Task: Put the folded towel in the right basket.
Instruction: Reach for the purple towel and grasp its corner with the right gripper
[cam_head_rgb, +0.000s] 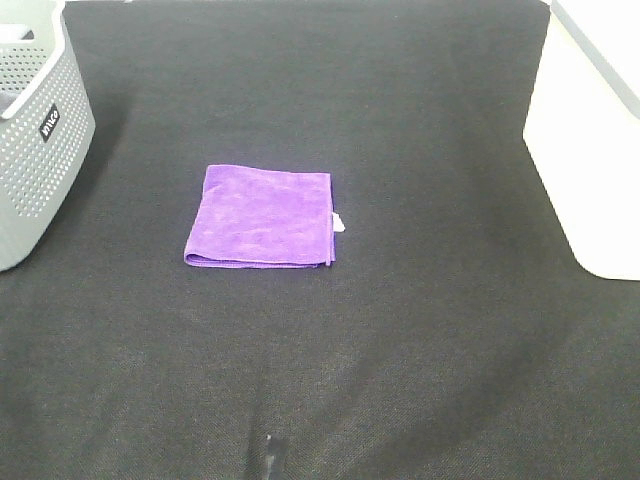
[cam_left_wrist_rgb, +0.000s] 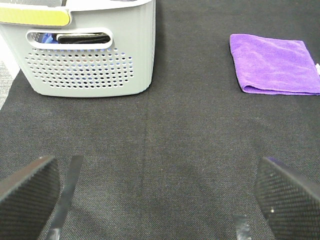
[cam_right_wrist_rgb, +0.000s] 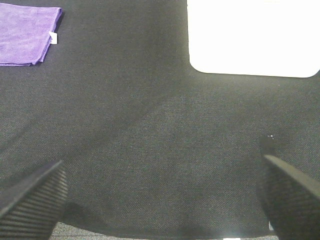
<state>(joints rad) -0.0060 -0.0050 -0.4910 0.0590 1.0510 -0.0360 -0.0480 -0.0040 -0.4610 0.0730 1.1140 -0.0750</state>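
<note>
Currently: the folded towel (cam_head_rgb: 260, 218), purple, lies flat on the desk (cam_head_rgb: 420, 340). It sits near the middle, somewhat closer to the grey basket (cam_head_rgb: 40, 120) than to the white right basket (cam_head_rgb: 590, 150), and well apart from both. Stacked layers show along its near edge. A small white tag (cam_head_rgb: 339, 223) pokes out on the side facing the right basket.

Right end effector (cam_right_wrist_rgb: 160, 200): jaws spread wide, nothing between them, low over bare desk, with the towel off to one side. Left end effector (cam_left_wrist_rgb: 160, 200): also wide open and empty, with the grey basket and the towel both ahead of it.

Judgement: task not started; the step in hand is approach and grasp. The right arm looks the better choice, as it is on the target basket's side, if it can reach. Take the towel at the tag-side edge. Descend vertically with the jaws straddling that edge. Pinch every layer, or the fold will likely fall open on lifting. Raise it clear of the basket rim before traversing, and release low inside.
</note>
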